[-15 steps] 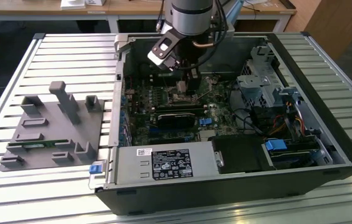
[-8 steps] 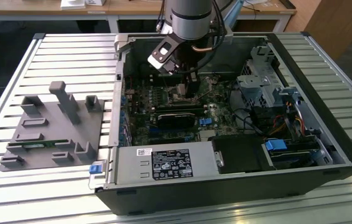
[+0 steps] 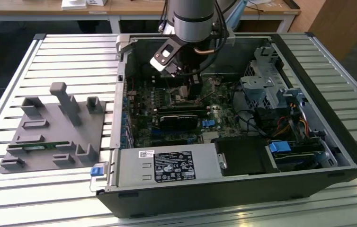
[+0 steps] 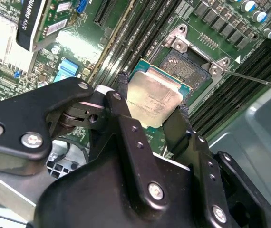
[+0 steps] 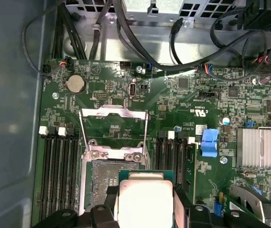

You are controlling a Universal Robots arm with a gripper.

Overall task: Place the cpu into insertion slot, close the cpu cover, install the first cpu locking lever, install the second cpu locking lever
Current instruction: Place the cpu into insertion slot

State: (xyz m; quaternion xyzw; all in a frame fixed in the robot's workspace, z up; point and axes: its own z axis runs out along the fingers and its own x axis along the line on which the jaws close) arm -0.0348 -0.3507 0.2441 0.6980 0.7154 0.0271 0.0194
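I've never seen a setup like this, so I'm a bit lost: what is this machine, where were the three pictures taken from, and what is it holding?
It is a robot arm reaching down into an open computer case. The case lies on a slatted table, and a grey holder block sits at the exterior view's left. That view comes from a camera off the arm. Both wrist views come from cameras riding on the arm, looking at the green circuit board. There the black fingers grip the cpu, a flat silver square, by its edges, over the insertion slot. In the first wrist view the cpu cover, a thin metal frame, lies flipped open next to the slot.
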